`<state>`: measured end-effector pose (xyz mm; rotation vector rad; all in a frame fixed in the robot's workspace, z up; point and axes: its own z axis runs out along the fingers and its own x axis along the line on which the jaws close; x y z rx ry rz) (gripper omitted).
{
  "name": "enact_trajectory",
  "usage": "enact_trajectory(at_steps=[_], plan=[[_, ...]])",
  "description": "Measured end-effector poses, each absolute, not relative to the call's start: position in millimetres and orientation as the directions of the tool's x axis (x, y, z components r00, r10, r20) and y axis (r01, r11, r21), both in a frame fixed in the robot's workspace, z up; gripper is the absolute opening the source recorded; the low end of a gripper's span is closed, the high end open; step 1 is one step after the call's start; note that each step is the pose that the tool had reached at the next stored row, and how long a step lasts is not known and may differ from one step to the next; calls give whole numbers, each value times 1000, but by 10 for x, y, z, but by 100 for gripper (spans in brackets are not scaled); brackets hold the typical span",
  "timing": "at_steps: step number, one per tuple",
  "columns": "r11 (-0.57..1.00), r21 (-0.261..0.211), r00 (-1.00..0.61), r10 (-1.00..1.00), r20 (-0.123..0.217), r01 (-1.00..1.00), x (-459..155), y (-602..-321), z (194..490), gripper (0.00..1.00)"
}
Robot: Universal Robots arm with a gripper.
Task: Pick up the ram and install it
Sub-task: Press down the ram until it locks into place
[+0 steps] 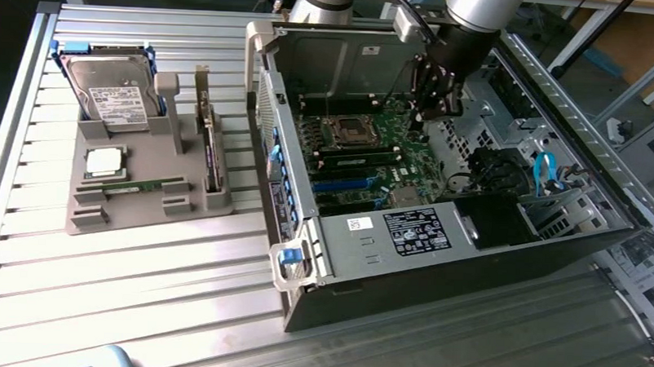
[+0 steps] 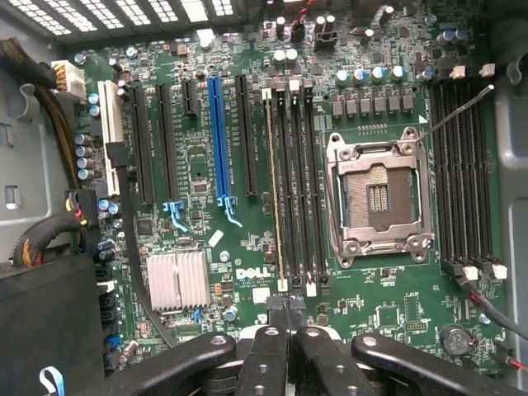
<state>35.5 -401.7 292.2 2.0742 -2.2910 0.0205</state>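
Tabletop (image 1: 137,307) of ribbed aluminium slats ran across the whole exterior view. An open computer case (image 1: 433,277) lay on its side on it, taking up the centre and right of that frame. Inside the case, the green motherboard (image 1: 371,177) faced up, its empty processor socket (image 2: 379,194) flanked by rows of long black memory slots. On the left of the exterior view a gray holder (image 1: 130,213) stood on the slats, well apart from the case wall. A hard drive (image 1: 112,94) leaned in the holder's upper part, and an expansion card (image 1: 208,147) stood on edge along the side nearer the case. The end effector (image 1: 426,113) hung inside the case at the upper centre of the frame, above the board. Its black fingertips (image 2: 285,309) were pressed together with nothing visible between them. The ram (image 1: 142,184) lay in a slot in the holder's lower part, just below the square silver processor chip (image 1: 105,161), far from the end effector.
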Motion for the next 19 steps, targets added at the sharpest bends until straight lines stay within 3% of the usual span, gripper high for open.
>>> enact_trajectory(at_steps=[19], plan=[[174,24,-173,-984,48,-984,355,-4017,2922,11]])
